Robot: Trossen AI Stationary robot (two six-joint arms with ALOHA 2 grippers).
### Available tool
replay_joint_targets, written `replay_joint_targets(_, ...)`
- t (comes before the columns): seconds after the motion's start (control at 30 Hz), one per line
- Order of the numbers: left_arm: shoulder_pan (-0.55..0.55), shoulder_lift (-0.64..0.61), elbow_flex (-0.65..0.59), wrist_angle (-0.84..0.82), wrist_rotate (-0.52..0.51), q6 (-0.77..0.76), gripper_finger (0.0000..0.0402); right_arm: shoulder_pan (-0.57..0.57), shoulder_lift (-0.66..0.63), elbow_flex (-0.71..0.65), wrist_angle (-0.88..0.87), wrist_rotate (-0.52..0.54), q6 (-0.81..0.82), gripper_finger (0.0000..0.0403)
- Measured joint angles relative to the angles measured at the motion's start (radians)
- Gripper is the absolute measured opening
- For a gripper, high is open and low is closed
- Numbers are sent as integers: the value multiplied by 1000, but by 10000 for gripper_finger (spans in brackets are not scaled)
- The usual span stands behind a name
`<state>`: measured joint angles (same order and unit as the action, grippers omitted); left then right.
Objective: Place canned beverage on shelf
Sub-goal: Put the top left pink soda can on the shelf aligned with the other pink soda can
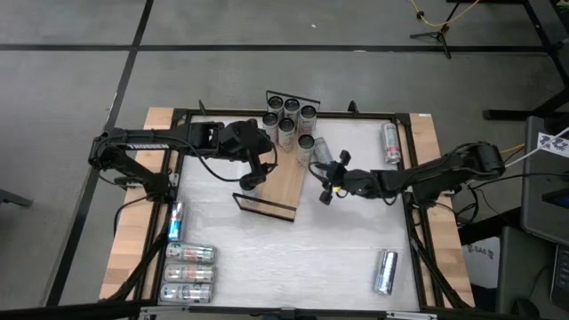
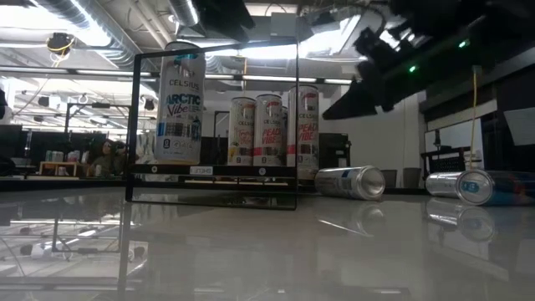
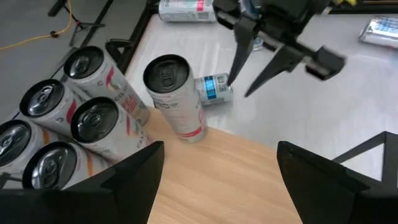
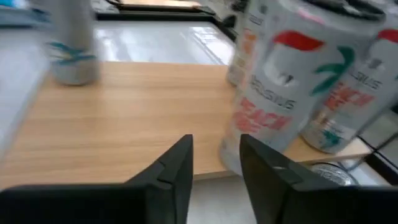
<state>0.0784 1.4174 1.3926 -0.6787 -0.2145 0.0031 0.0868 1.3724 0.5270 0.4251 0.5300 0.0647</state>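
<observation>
The high view looks straight down on the table; the low view looks level across its top. Each wrist view sits close above the shelf (image 3: 236, 168), perhaps facing one another. All four share it.

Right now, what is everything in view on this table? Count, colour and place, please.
shelf: one, light wood with black wire end rails, on the table's far middle.
upright cans: at least six, silver with red print, clustered at the shelf's far end.
Arctic Vibe can: one, white and blue, upright at the shelf's near end.
can beside the shelf: one, silver, lying by its right edge.
left-side cans: four, lying near the table's left corner.
right-side cans: two, silver, lying apart.
table: one, white top.
left gripper: over the shelf, fingers open.
right gripper: at the shelf's right edge, fingers apart, empty.
</observation>
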Motion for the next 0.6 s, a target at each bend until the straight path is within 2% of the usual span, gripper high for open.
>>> replay_joint_targets(0.1,0,0,0,0,0,0,306,-40,49,0,33,-36,2,97)
replay_joint_targets(0.33,0,0,0,-1,-1,-1,306,-119,137,0,125,-192,6,56)
replay_joint_targets(0.6,0,0,0,-1,-4,-1,306,-183,184,0,185,-212,7,27)
